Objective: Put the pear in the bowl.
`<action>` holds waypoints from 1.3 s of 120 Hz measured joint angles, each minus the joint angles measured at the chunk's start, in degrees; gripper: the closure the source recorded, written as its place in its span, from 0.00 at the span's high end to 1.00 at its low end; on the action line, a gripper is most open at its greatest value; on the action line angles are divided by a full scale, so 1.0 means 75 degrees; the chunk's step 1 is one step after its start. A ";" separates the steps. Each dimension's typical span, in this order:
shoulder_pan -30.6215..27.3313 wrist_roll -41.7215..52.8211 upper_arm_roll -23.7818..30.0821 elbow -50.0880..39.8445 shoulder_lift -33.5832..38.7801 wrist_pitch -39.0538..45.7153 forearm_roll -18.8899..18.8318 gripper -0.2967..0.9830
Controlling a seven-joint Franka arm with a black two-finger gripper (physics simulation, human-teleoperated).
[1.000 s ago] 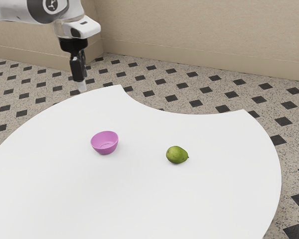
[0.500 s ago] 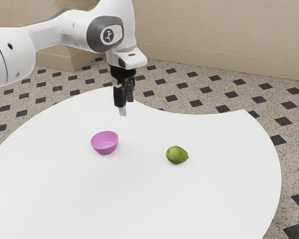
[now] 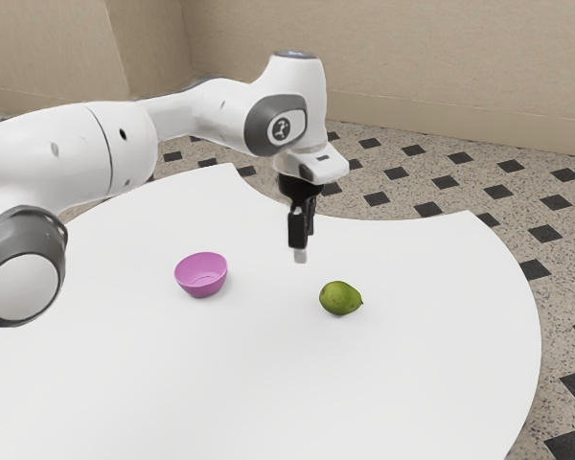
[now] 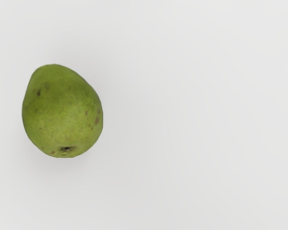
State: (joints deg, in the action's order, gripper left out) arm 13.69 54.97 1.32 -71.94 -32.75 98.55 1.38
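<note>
The worktop [image 3: 268,383] is cut off at the exterior view's lower edge, and part of its rim at the exterior view's left is covered by the arm [image 3: 196,110]. The far finger of the gripper [image 3: 305,245] is partly hidden behind the near one; the two are held apart, with nothing gripped. The underside of the bowl [image 3: 201,275] is hard to make out.

The pear [image 3: 340,298] is seen lying on its side on the worktop, between the bowl and the rim at the exterior view's right, near the inward-curving edge. Its green skin is marked with brown specks, its blunt end with a dark pit; a short dark tip is seen at the narrow end. The gripper is held above the worktop, near the pear.
</note>
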 joint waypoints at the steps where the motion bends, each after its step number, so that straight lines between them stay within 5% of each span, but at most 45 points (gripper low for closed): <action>1: 0.0004 -0.0022 0.0000 0.0017 -0.0038 0.0034 0.0000 0.77; 76: 0.0282 -0.0856 -0.0365 0.1506 -0.2274 0.1386 0.0231 0.77; 156: 0.0316 -0.0853 -0.0396 0.1315 -0.2734 0.1536 0.0512 0.77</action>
State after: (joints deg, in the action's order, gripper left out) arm 16.06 48.57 -1.65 -62.07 -53.26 110.08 5.22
